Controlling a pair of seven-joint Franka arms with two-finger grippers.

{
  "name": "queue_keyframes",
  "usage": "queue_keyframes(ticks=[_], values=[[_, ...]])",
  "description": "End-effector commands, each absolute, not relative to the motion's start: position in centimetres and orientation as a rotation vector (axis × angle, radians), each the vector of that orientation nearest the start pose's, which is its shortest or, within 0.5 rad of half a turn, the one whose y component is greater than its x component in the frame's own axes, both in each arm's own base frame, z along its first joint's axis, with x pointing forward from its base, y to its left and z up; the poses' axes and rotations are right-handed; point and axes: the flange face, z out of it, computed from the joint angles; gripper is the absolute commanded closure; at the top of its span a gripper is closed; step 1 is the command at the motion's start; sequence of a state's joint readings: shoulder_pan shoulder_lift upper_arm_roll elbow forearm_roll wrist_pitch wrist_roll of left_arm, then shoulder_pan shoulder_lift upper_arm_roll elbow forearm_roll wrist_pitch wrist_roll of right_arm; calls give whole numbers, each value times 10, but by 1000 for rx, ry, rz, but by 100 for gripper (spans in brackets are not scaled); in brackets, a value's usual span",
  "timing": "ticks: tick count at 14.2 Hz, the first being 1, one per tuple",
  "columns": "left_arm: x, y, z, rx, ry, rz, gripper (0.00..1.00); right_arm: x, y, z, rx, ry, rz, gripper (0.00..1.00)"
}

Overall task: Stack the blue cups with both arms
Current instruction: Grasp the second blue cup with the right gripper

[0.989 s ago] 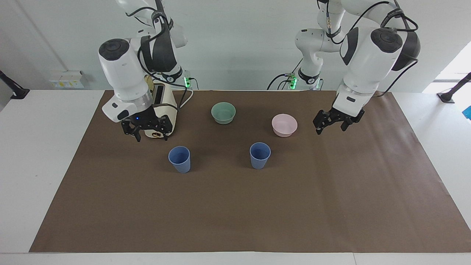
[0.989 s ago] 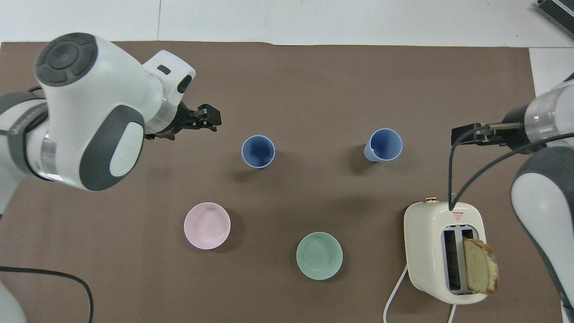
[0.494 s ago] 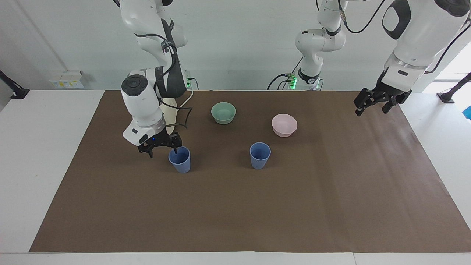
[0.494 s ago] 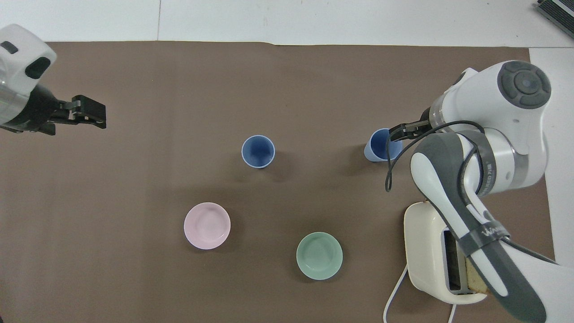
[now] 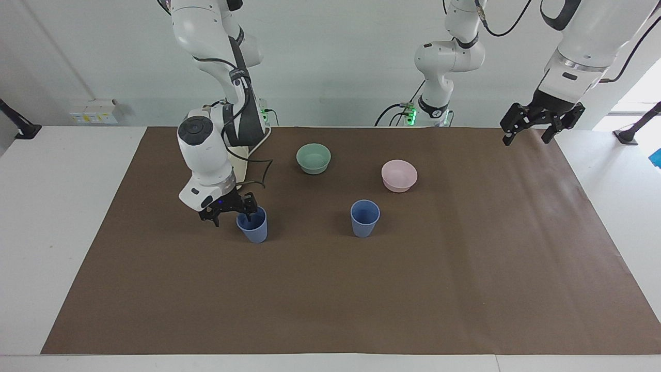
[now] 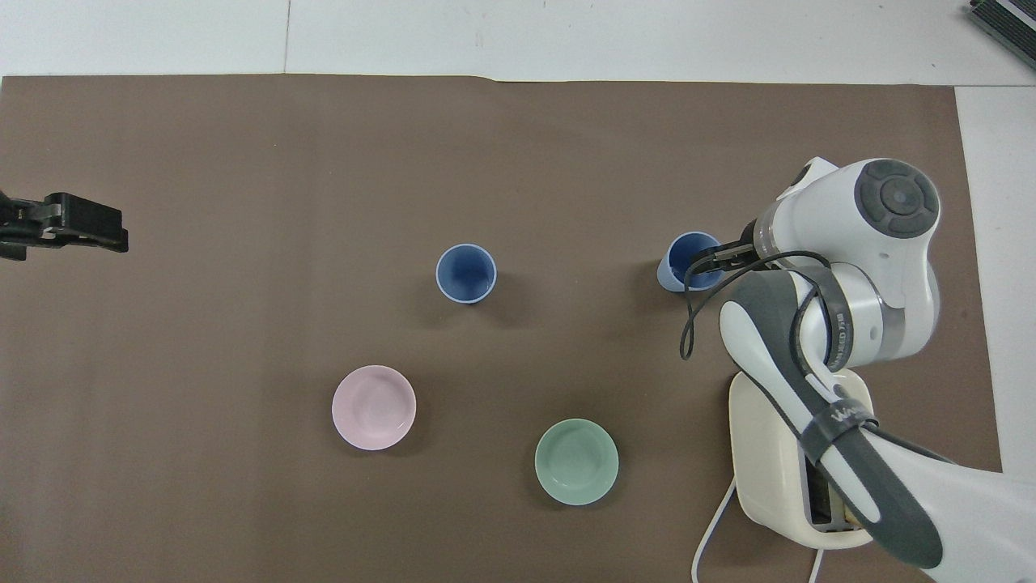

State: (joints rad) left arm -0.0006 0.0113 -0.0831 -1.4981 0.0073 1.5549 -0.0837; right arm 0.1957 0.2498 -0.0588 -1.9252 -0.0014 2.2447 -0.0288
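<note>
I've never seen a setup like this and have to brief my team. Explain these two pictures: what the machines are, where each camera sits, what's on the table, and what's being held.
These are two white robot arms, each ending in a black two-finger gripper. One picture faces the robots from across the table; the other looks steeply down from above their own end.

On the brown mat stand two blue cups, a mint-green bowl, a pink bowl and a cream toaster, partly hidden by an arm.

The right gripper is down at the rim of the blue cup nearest the toaster, one finger inside and one outside it. The cup stands on the mat, not yet lifted. The other blue cup stands alone.

The left gripper waits open and empty, raised over the mat's edge.
</note>
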Motion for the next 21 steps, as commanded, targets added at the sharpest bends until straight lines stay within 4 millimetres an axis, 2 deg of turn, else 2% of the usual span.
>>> queue_keyframes(ticks=[1,3,10,12,14,16,17,19,21], values=[[551,-41,652,-3124,15,-57,0,609,85,366,-3120,-274,-123,66],[551,-42,653,-3124,15,-64,0,608,85,364,-3104,-245,-107,100],[551,-42,653,-3130,6,-59,0,608,86,365,-3080,-188,-96,100],[551,-42,653,-3130,6,-61,0,611,89,371,-3079,-189,-110,100],[551,-42,653,-3130,6,-61,0,616,91,393,-3075,-202,-100,100],[551,-42,653,-3130,6,-61,0,618,105,431,-3060,-231,-81,100],[551,-42,653,-3130,6,-61,0,618,106,449,-3058,-236,-76,100],[551,-42,653,-3130,6,-59,0,614,108,476,-3054,-246,-56,100],[551,-42,653,-3130,6,-61,0,607,119,503,-3045,-264,-50,100]])
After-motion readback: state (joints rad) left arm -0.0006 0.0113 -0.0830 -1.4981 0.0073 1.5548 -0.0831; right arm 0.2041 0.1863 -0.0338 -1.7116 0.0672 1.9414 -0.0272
